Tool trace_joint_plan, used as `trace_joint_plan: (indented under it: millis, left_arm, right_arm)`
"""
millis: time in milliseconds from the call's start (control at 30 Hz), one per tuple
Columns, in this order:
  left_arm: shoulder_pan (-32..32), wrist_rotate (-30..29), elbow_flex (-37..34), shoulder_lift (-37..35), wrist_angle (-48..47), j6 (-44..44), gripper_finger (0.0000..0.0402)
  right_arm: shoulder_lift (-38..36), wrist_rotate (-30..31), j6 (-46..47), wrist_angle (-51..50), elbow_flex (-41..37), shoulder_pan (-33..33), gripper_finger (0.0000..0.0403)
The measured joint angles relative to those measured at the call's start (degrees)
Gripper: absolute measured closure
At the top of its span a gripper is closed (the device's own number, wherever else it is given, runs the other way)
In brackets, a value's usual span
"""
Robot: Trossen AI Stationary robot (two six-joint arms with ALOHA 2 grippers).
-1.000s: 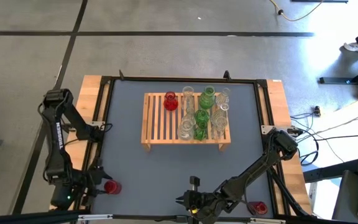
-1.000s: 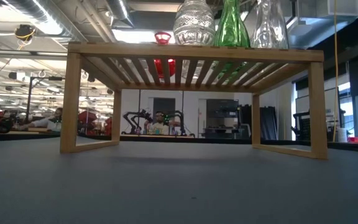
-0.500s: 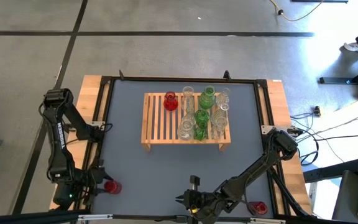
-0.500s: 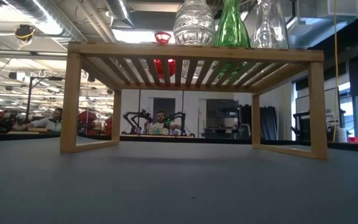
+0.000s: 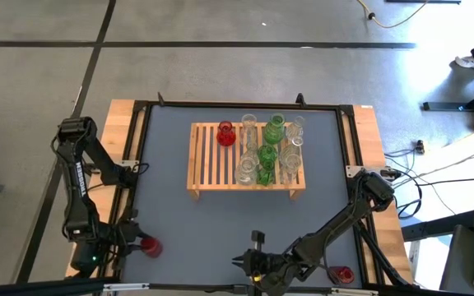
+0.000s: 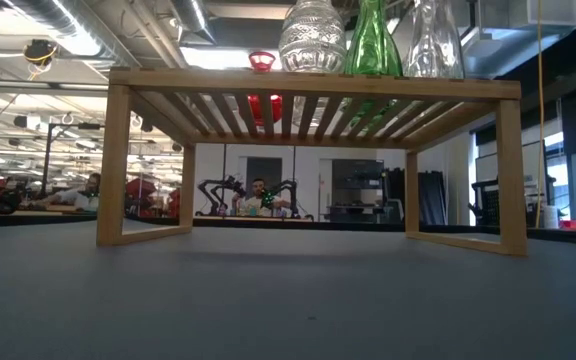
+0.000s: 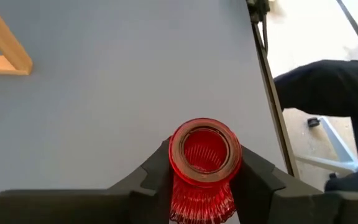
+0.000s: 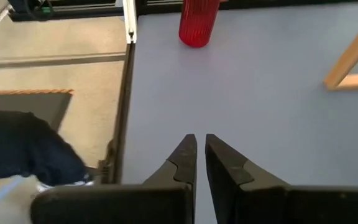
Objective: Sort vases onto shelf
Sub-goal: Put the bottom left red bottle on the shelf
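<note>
The shelf [image 5: 248, 156] stands at the table's middle far part and shows from the side in the low view [image 6: 308, 85]. On its slats stand one red vase [image 5: 225, 133], green vases [image 5: 267, 156] and clear vases [image 5: 245, 168]. At the near left corner my left gripper [image 7: 204, 186] is shut on a ribbed red vase [image 7: 204, 152], which also shows from above [image 5: 148, 246]. My right gripper [image 8: 199, 152] is shut on nothing above the near edge [image 5: 249, 265]. A second red vase [image 5: 342, 274] stands on the mat at the near right corner. My left gripper pinches the red vase's ribbed body just below the rim [image 7: 178, 180] between its two fingers [image 7: 151, 183], one on each side. The fingers come from the table's left side, slanting down. The vase stands upright, mouth up; its base is hidden by its own body.
The grey mat [image 5: 171, 214] lies bare between the shelf and the near edge. A black frame rail [image 7: 269, 81] borders the mat. A person's dark clothing [image 8: 23, 152] shows just beyond the near edge. People sit in the room behind [image 6: 258, 195].
</note>
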Motion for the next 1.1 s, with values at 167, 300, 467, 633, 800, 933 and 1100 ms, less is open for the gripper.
trace_joint_plan:
  millis: [167,300,467,633,800,933,1100]
  left_arm:
    - [2.7,-1.8,0.7,-1.5,0.1,2.5,0.0275]
    - [6.1,-3.2,3.1,-2.5,0.3,8.9,0.0279]
    - [12.6,-2.5,7.2,-3.1,0.2,19.0,0.0284]
    - [18.9,0.7,13.2,-3.1,0.0,29.5,0.0282]
    - [26.2,4.8,20.4,-3.1,0.0,39.5,0.0281]
    - [32.0,8.8,25.9,-3.2,-0.1,45.4,0.0281]
    - [39.2,12.2,32.1,-3.2,-1.6,50.6,0.0281]
  right_arm:
    - [-1.4,0.2,-5.1,-0.4,0.0,-0.9,0.0377]
    - [-4.4,-2.8,-9.5,-2.4,0.0,-1.7,0.0377]
    - [-9.6,-4.2,-11.9,-10.5,0.0,-1.6,0.0377]
    - [-13.7,-4.7,-11.9,-14.7,0.0,-0.6,0.0377]
    - [-15.3,-4.7,-11.6,-15.7,0.0,1.8,0.0377]
    - [-15.4,-2.7,-8.9,-17.0,0.0,4.8,0.0377]
    - [-15.4,2.7,-5.5,-17.8,0.0,8.2,0.0377]
